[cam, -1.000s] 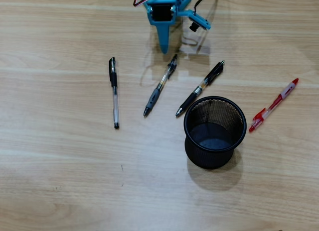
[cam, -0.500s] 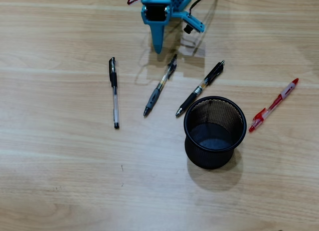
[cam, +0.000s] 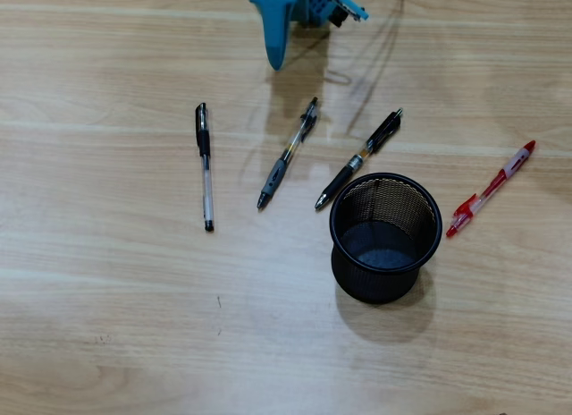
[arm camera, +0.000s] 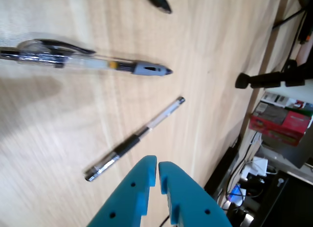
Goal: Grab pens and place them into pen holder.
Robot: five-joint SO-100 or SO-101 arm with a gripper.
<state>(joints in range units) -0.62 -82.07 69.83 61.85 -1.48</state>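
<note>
So our gripper [arm camera: 157,164] hangs empty, fingers pressed together, near the table's top edge in the overhead view. Four pens lie flat outside the holder [cam: 385,235] — the clear pen [arm camera: 134,138] is nearest, just ahead, its axis slanting across the fingertips.

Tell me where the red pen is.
In the overhead view the red pen lies at the right, alone on the table, just right of the pen holder.

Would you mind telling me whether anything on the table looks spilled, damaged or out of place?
Nothing stands out. The holder stands upright and empty; four pens lie loose on the table, as expected before pickup. The gripper is empty.
</note>
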